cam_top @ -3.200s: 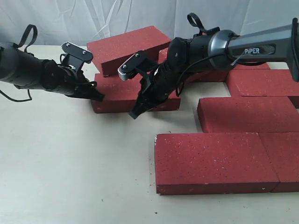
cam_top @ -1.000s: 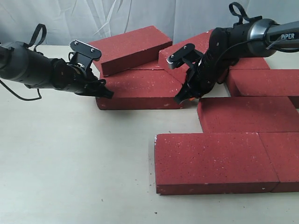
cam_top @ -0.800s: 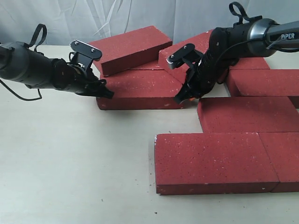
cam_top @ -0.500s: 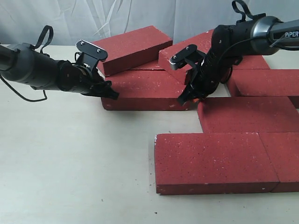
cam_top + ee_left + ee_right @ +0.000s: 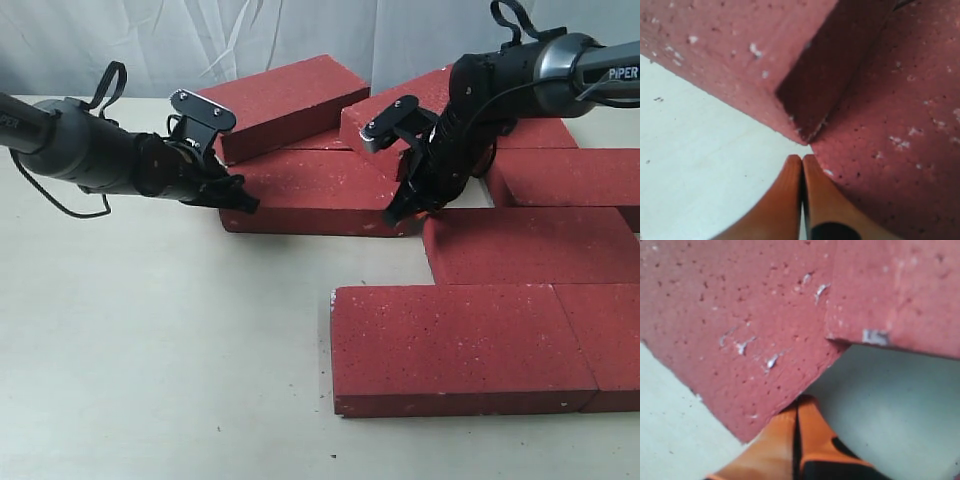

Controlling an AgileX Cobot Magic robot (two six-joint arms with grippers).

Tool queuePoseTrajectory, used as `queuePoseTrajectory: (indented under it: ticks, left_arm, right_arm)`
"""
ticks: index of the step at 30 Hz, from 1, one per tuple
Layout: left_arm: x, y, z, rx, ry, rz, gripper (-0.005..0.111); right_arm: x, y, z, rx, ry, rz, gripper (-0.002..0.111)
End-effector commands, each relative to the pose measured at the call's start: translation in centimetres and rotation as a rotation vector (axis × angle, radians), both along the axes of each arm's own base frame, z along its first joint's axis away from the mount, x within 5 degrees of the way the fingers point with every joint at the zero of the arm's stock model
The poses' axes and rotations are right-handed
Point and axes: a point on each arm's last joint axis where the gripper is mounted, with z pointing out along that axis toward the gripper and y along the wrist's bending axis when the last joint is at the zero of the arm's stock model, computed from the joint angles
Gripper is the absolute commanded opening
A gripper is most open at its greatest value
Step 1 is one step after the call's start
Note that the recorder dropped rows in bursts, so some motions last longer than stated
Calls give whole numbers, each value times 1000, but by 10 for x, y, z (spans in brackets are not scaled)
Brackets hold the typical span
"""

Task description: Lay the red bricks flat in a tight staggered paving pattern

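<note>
Red bricks [image 5: 455,345] over the right and back of the table [image 5: 150,350]. At the front, two flat and tight side by side, the right one cut off by the frame. Behind them one more flat, stepped to the right, likewise cut off. Further back, more flat ones half hidden behind the right arm — number not countable.

Mid-table, a loose brick [image 5: 315,192], flat, long side toward the camera, right end close to the stepped row with a narrow strip of bare table between. Over its back edge, two more bricks raised at an angle; whatever bears them hidden.

Left gripper [image 5: 243,203] at the loose brick's left end, orange fingers [image 5: 790,200] pressed together with nothing between. Tips at the brick's edge — contact not certain in the blurred wrist view. Right gripper [image 5: 395,212] at the brick's right front corner, fingers [image 5: 812,435] likewise closed and empty, tips against the corner.

Open table to the left and front. White cloth [image 5: 150,40] behind.
</note>
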Motion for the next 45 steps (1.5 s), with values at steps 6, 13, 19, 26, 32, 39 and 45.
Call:
queuePoseTrajectory:
  ticks: [6, 13, 19, 26, 32, 39, 45]
  left_arm:
    - [-8, -6, 16, 17, 55, -51, 0]
    - [-9, -5, 20, 15, 59, -51, 0]
    - [-9, -5, 20, 15, 59, -51, 0]
    - [-8, -3, 19, 33, 57, -65, 0]
    - [-9, -3, 19, 34, 61, -65, 0]
    - [-10, -3, 18, 36, 73, -67, 0]
    - [-9, -3, 18, 36, 71, -67, 0]
  right_arm:
    - [-4, -6, 18, -29, 11, 10, -1]
    - [-14, -10, 35, -41, 69, -30, -1]
    - [-10, -8, 18, -38, 80, -34, -1]
    - [-13, -10, 29, -48, 78, -52, -1]
    - [-46, 5, 73, 170, 257, 5, -1]
    - [-51, 16, 42, 262, 292, 237, -1]
    - [-32, 16, 19, 216, 166, 198, -1]
